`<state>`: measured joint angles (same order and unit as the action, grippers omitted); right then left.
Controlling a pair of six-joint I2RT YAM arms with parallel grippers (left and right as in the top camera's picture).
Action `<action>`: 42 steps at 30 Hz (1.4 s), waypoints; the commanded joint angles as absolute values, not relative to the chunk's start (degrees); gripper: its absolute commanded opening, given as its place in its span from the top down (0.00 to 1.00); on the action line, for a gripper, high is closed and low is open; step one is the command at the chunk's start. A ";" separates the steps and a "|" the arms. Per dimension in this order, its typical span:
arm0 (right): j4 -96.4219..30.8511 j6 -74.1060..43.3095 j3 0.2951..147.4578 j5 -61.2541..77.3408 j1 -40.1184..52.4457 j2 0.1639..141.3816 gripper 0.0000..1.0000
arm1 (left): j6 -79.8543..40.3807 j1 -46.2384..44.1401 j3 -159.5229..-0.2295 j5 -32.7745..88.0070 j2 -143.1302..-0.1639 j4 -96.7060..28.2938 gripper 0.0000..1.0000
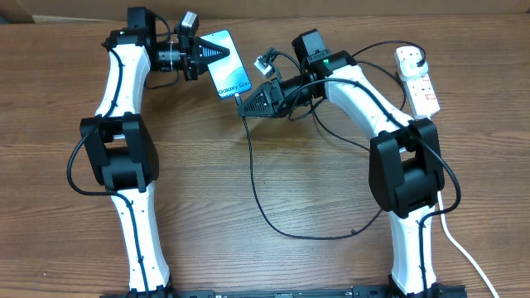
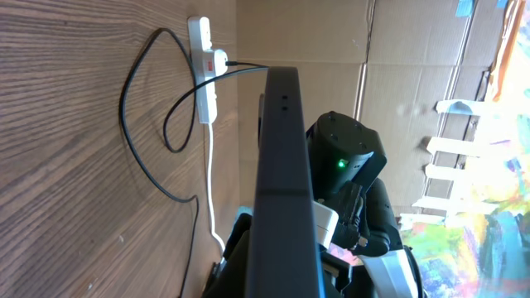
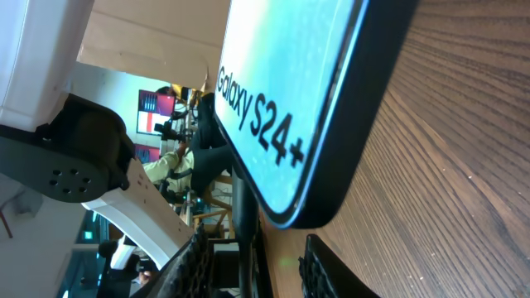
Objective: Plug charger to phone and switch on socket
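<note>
The brown wood-grain counter (image 1: 290, 265) carried everything. At its far right edge lay the socket (image 1: 418, 83), a white oblong plastic power strip with a rounded end and a red-marked label, which the left wrist view also caught (image 2: 204, 70). A thick white cord (image 1: 464, 252) trailed from it toward the near edge. Left of centre sat the phone (image 1: 225, 73), a slim rectangular handset with a bright light-blue screen, a thin dark rim and the lettering "Galaxy S24+" near its lower end (image 3: 290, 91). It was tilted and clenched at its upper end in the left gripper (image 1: 214, 53), and the left wrist camera saw it edge-on as a dark bar (image 2: 286, 165). The charger (image 1: 257, 182), a long thin black cable, ran from the socket in loose loops across the counter (image 2: 137, 132) up to the right gripper (image 1: 243, 103), which sat just beside the phone's lower end. The right wrist view showed black fingers (image 3: 327, 265) with a gap between them. The cable's end was at their tips, and the small connector itself was visible at the phone's lower end.
</note>
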<state>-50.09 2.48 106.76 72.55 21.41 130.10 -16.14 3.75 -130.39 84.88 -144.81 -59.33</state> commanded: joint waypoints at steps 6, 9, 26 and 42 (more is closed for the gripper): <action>-49.08 3.25 107.33 71.40 22.31 127.87 0.79 | -16.73 3.86 -131.24 88.55 -144.00 -59.24 0.96; -48.69 3.20 107.33 71.40 22.39 127.87 0.83 | -16.71 3.86 -131.24 88.55 -144.00 -59.24 0.96; -46.11 0.14 107.33 71.44 22.39 127.87 0.96 | -14.09 3.05 -131.24 88.53 -144.00 -59.33 0.96; -44.27 -1.56 107.33 71.35 22.33 127.87 0.96 | -10.24 1.83 -131.24 88.60 -144.00 -59.92 0.96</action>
<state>-46.13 -0.58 106.76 71.61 22.26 130.10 -12.03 3.49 -130.39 85.30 -144.81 -59.02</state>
